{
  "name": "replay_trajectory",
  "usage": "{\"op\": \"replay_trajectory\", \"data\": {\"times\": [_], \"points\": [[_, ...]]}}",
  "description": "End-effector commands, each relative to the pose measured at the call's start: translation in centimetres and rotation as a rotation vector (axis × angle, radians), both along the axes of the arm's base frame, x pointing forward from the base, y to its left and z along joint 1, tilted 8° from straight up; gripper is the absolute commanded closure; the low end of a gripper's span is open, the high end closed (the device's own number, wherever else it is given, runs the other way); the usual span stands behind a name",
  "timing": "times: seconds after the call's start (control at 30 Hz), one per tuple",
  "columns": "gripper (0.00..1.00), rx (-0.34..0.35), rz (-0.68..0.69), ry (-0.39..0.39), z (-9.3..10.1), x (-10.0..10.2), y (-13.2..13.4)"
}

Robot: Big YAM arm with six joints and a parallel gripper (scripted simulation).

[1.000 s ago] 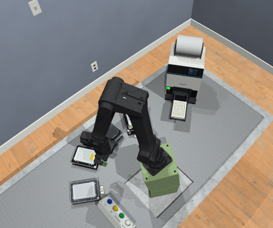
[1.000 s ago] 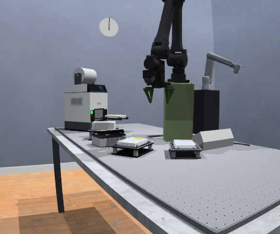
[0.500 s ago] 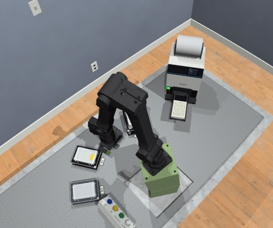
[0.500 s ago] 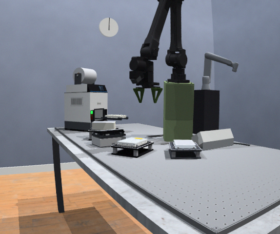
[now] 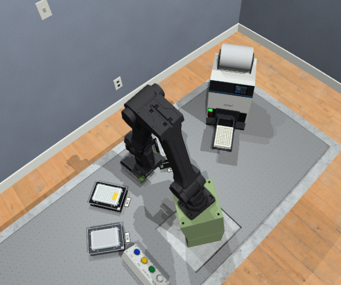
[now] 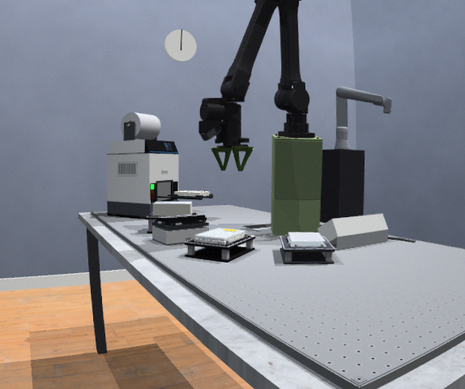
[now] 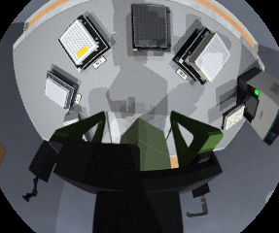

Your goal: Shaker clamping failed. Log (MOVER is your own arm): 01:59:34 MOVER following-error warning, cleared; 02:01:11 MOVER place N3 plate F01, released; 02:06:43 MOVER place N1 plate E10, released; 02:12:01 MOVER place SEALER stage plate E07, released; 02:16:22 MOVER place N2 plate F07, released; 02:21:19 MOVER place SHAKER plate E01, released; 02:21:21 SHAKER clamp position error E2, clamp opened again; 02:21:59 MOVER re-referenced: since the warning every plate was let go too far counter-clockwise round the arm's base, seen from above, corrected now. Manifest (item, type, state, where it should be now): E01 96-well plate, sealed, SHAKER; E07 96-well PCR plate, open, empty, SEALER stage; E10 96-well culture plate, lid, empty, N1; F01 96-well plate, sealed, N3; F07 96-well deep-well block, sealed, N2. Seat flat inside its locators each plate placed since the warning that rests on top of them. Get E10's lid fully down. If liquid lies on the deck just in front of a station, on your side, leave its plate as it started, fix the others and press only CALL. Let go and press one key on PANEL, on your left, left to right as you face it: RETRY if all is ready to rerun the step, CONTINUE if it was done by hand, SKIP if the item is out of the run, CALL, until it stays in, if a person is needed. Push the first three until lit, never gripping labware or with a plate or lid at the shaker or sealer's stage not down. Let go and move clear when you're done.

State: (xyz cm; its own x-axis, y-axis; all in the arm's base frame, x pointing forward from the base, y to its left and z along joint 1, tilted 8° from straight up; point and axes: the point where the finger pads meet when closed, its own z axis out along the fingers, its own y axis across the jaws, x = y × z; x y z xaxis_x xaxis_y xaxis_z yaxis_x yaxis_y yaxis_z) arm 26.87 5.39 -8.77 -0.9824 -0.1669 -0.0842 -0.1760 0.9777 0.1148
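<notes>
The grey perforated counter [image 6: 350, 301] stands on wooden floor by blue walls. Left of the sealer [image 6: 140, 176], the hand [image 6: 232, 160] hangs open, empty, above the plates. The top view shows the panel [image 5: 144, 263].

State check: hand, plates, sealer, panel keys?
hand: open, empty, high above the deck
sealer: green lamp on
sealer plate: open wells, on the stage
yellow-patch plate: square on its nest
plate by panel: square in its nest
panel: no key visibly lit
</notes>
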Motion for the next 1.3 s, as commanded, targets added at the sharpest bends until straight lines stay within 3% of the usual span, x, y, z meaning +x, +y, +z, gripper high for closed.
{"op": "replay_trajectory", "data": {"times": [0.0,0.23,0.53,0.63,1.27], "points": [[0.0,0.001,0.024,-0.009,-0.1,1.7,-1.6],[0.0,-0.001,0.048,-0.002,-0.3,0.8,-1.3],[0.0,-0.001,0.025,-0.019,0.0,1.4,-1.6],[0.0,0.099,0.033,0.009,-0.9,3.0,-1.7],[0.0,0.101,0.037,0.002,-4.9,10.6,0.3]]}}
